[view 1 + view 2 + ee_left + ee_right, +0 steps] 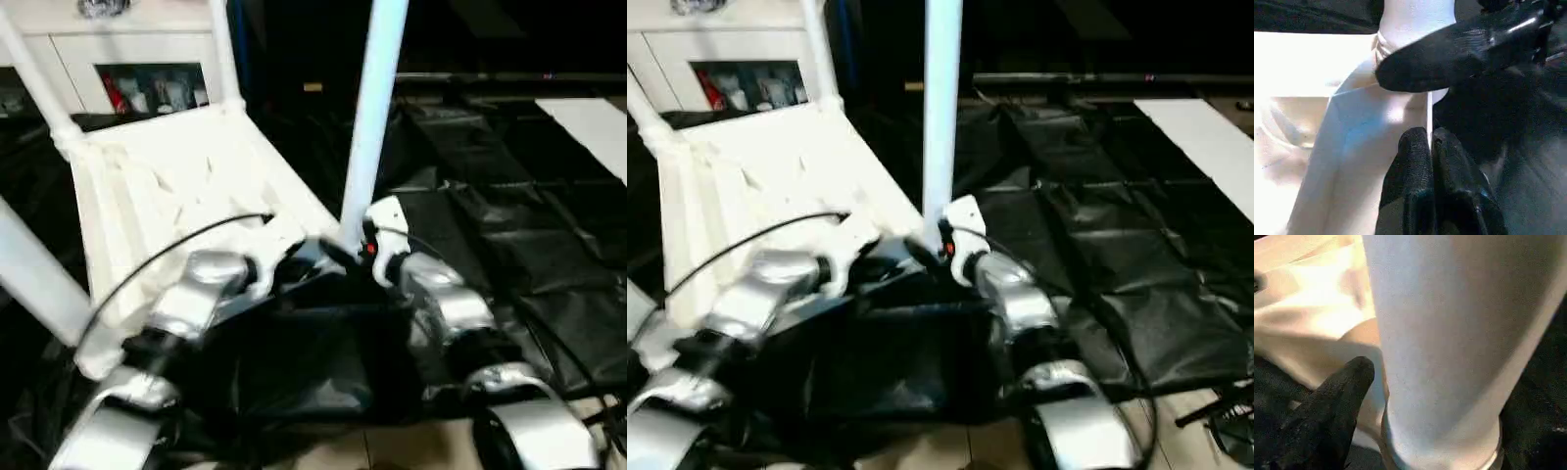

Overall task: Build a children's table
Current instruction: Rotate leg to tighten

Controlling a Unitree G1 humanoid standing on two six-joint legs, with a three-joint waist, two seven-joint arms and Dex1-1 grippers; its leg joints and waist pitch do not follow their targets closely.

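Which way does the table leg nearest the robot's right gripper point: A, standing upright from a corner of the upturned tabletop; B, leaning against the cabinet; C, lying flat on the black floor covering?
A: the leg rises upright from the near corner of the tabletop, beside the right gripper.

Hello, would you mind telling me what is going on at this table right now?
The robot is assembling a children's table. The white tabletop lies underside up on black sheeting, with legs standing in its corner sockets. Both arms work at the near corner, where one upright leg stands. The left tool is shut at the tabletop's edge, beside that leg. The right tool's finger rests next to the leg's base.
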